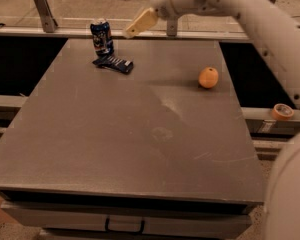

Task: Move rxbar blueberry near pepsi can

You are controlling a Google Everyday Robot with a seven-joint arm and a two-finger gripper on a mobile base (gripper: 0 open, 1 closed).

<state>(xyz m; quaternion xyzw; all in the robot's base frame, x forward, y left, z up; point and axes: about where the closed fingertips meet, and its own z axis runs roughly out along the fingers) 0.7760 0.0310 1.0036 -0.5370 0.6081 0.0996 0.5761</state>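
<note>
The rxbar blueberry [113,63], a flat dark navy wrapper with white text, lies on the grey table [140,129] at the far left. It sits right in front of the pepsi can [102,37], which stands upright and blue with a silver top. The two nearly touch. My gripper [139,24] hangs in the air above and to the right of the can, clear of both things and holding nothing. Its cream fingers [140,22] point left.
A round orange fruit [208,77] sits on the table at the right. A roll of tape [282,111] lies on a ledge past the right edge. A metal rail and posts run behind the table's far edge.
</note>
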